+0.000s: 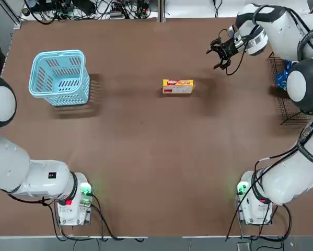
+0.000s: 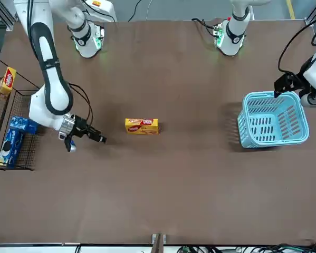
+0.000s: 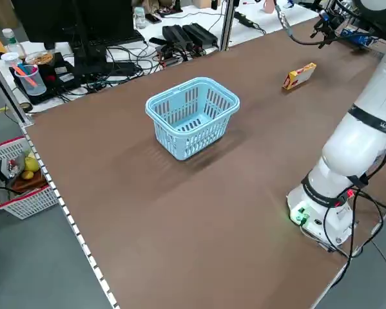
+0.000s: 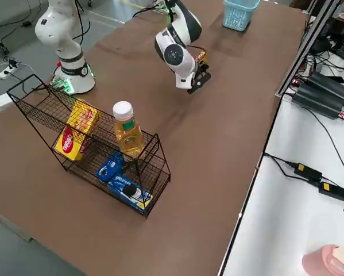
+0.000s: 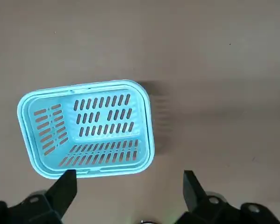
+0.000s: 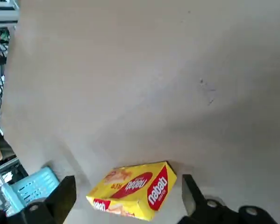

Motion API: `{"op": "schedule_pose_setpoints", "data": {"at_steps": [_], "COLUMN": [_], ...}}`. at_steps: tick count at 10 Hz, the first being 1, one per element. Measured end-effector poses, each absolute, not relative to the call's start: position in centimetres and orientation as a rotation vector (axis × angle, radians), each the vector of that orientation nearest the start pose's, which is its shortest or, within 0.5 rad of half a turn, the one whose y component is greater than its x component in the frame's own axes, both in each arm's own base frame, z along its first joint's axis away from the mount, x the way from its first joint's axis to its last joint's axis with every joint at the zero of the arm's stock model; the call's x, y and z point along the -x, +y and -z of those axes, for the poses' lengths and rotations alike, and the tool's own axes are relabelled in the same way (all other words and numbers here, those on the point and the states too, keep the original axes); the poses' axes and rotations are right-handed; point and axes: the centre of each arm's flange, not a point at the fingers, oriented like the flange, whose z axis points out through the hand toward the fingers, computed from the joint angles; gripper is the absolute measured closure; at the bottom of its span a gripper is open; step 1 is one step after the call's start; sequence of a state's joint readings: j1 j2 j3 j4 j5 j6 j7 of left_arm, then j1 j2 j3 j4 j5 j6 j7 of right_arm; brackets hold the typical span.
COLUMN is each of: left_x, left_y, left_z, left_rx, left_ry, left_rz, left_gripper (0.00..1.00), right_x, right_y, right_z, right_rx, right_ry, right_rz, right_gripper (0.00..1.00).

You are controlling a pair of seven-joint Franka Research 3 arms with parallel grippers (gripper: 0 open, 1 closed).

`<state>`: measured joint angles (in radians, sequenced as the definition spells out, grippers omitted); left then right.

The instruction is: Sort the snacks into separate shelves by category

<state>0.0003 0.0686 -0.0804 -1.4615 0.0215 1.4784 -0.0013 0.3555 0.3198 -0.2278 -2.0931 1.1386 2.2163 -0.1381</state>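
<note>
Top view: one yellow nabati box [image 1: 177, 87] lies alone mid-table. I see the light blue slotted basket [image 1: 59, 78] on the robot's left, nothing showing in it. My right gripper [image 1: 222, 58] is over the table to the right of the box and beyond it; its arm covers much of the black wire rack [image 1: 287, 99] at the right edge. A tangle of cables [image 1: 114, 9] runs beyond the far edge.

Front view: the rack [image 2: 12, 132] holds another yellow box [image 2: 7, 81] in one part and two blue packets [image 2: 14, 142] in another. The right gripper hangs between the rack and the loose box. The left gripper [image 2: 289, 84] is above the basket's edge; they do not touch.

Left side view: basket upright, its slotted floor bare. Past the table I note a monitor [image 3: 83, 26], a cup of pens [image 3: 31, 78] and a white basket with red rim [image 3: 25, 174], yellow fruit inside.

Right side view: the rack carries yellow packs, the blue packets, and a white-capped bottle [image 4: 128, 129] of amber liquid standing at the section beside the packets. Black adapters [image 4: 318, 181] and a pink container [image 4: 328, 261] sit on the white desk alongside.

Left wrist view: left fingers [image 5: 65, 191] wide apart, nothing between them; basket in sight.

Right wrist view: right fingers [image 6: 65, 196] also wide apart, empty; the loose box shows beyond them, unheld.
</note>
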Motion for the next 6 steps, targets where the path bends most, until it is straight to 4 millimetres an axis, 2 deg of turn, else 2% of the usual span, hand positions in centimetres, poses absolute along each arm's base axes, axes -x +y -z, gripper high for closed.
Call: {"op": "schedule_pose_setpoints", "data": {"at_steps": [2, 6], "left_x": [-56.49, -56.90], "left_y": [-4.44, -4.18], "left_z": [-64.07, -63.35], "left_rx": [3.148, 3.148], "left_ry": [0.125, 0.118], "left_rz": [-0.043, -0.063], "left_gripper": [0.00, 0.00], "right_x": [-56.85, -57.29], "right_y": [10.23, 9.66], "right_z": [-27.19, -27.89], "right_rx": [2.263, 2.079], "right_ry": [0.643, 0.843], "right_rz": [-0.172, -0.276], "right_gripper": [0.00, 0.00]}}
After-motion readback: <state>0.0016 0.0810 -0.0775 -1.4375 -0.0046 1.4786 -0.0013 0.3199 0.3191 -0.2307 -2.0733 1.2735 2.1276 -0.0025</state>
